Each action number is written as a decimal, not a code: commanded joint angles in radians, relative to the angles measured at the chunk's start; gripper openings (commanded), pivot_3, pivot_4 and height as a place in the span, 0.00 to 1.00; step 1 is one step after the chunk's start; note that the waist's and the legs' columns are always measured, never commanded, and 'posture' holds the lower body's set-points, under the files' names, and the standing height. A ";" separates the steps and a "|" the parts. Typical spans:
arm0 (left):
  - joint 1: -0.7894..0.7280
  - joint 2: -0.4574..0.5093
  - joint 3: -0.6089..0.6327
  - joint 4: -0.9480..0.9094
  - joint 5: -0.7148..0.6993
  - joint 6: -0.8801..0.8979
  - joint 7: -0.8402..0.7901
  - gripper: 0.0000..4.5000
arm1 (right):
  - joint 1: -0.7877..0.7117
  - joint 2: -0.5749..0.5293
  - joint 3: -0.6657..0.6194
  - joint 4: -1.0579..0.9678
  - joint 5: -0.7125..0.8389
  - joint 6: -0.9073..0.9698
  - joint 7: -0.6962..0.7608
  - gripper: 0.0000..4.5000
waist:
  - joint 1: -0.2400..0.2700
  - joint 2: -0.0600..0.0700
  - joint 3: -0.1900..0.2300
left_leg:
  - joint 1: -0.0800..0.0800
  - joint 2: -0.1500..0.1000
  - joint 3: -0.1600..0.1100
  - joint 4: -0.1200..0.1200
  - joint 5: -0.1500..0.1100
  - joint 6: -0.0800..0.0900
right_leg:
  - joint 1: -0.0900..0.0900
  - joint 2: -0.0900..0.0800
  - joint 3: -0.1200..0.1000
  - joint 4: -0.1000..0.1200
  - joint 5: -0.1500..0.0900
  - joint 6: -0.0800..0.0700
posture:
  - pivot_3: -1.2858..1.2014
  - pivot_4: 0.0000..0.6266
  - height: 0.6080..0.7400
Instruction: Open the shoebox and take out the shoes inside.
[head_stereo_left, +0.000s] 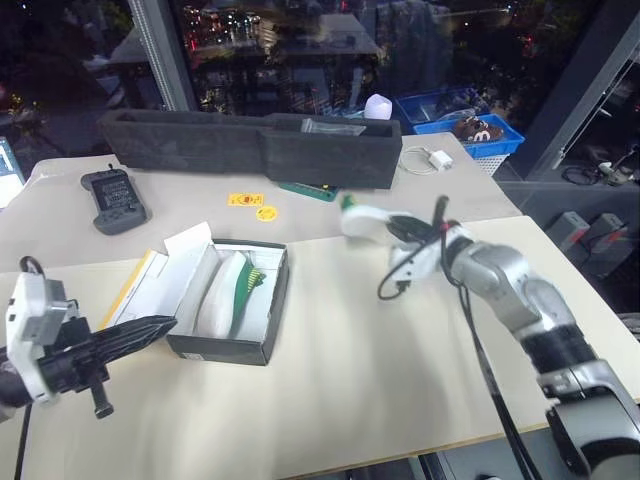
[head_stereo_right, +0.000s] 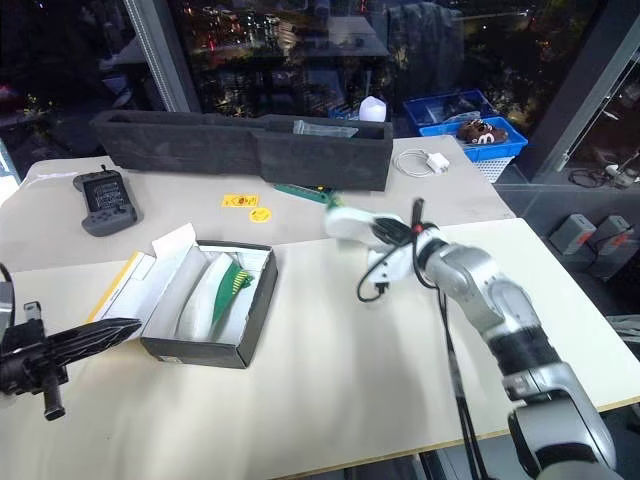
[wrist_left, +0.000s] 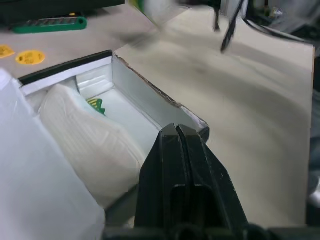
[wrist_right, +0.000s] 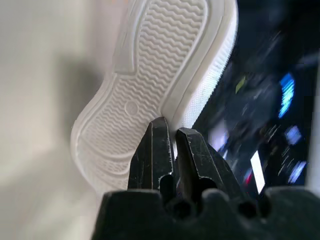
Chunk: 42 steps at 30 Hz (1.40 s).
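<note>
Black fingers of the right gripper (head_stereo_left: 385, 228) pinch a small green shoe with a white sole (head_stereo_left: 362, 218) above the table, right of the open black cardboard shoebox (head_stereo_left: 232, 300) holding the other shoe (head_stereo_left: 243, 283); the left gripper (head_stereo_left: 150, 328) is closed, empty, near the box.

left end effector (head_stereo_left: 150, 328) closed, right end effector (wrist_right: 167, 131) pinched

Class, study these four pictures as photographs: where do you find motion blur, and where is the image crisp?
Left eye view: the shoe held by the right end effector is smeared, while the shoebox is crisp. Left wrist view: the far table area is streaked. Right wrist view: the white sole is sharp, the dark background blurred.
</note>
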 joint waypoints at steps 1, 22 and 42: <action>0.024 -0.007 0.073 -0.038 -0.040 0.008 0.014 0.00 | 0.002 -0.030 -0.012 0.040 -0.041 0.084 -0.028 0.00 | 0.001 -0.001 0.000 | 0.003 -0.001 0.000 0.000 0.000 0.000 | 0.002 0.001 0.001 0.000 0.000 0.001 | 0.52 0.24 0.98; 0.089 -0.009 0.178 -0.074 -0.181 0.036 0.098 0.00 | 0.133 0.052 0.082 -0.143 0.200 0.160 0.398 0.00 | -0.006 -0.010 -0.005 | 0.006 0.000 -0.002 0.012 -0.006 -0.010 | 0.004 0.001 0.003 -0.001 0.000 0.001 | 0.52 0.24 0.98; -0.009 0.054 0.088 -0.017 -0.165 0.042 0.121 0.00 | -0.403 0.230 0.156 -0.125 0.560 0.024 0.781 0.62 | -0.006 -0.008 -0.002 | 0.008 0.001 -0.003 0.000 -0.006 -0.009 | 0.000 0.006 0.004 0.000 0.000 0.000 | 0.52 0.24 0.98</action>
